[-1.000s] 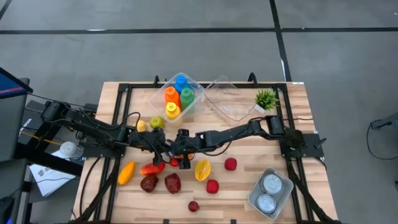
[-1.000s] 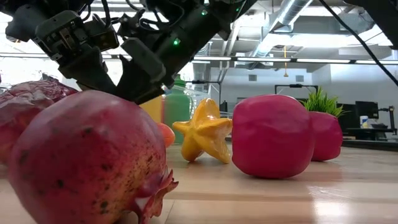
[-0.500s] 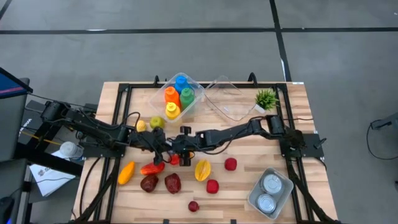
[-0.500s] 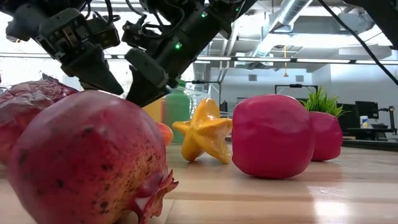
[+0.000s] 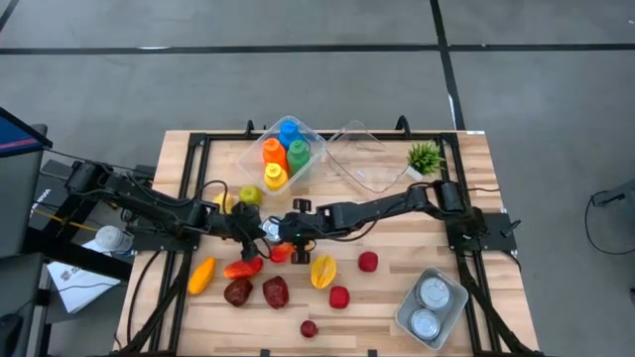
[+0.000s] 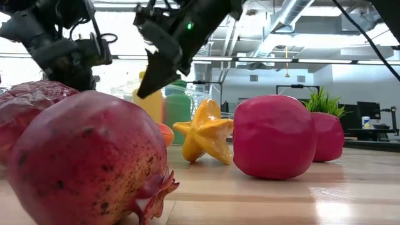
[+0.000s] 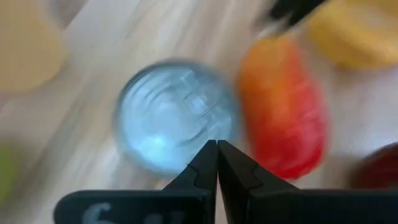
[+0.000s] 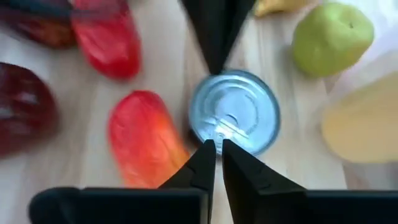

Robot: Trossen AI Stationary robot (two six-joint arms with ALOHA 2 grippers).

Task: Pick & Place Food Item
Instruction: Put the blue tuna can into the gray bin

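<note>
Two pomegranates [image 6: 81, 156]: closest to the table's front edge, side by side, untouched.
Pink apple [image 6: 273, 137] and starfruit [image 6: 205, 132]: just behind, resting on the wood, clear of both arms.
Red-orange fruit [image 8: 146, 146]: lying flat mid-table, just beside the can, not gripped.
Can [image 8: 234, 112]: upright mid-table, lid up, directly beneath both sets of fingertips; by judgement the item being worked on, though the fruit beside it could equally be meant.
Right gripper [image 8: 213, 146]: above the can, pointing down, fingers pressed nearly together with nothing between them.
Left gripper [image 7: 217, 144]: facing it from the other side of the can, fingers pressed together, also pinching nothing.
Just changed: right fingers spread wide a second ago, now snapped together; right wrist also higher than before, left one lower.
Meaning: closure made on air, so no pick achieved; can and fruit both left on the table.
Next, by judgement: reopening and a lower descent around the chosen item before squeezing.
Risk: two grippers crowded over one small spot, with a real chance of nudging the can or fouling each other.
Green pear [image 8: 333, 37]: a little past the can, untouched.
Bottle bin [image 5: 319, 142]: farther back, coloured bottles inside.
Plant [image 5: 425, 156]: at the far right corner.
</note>
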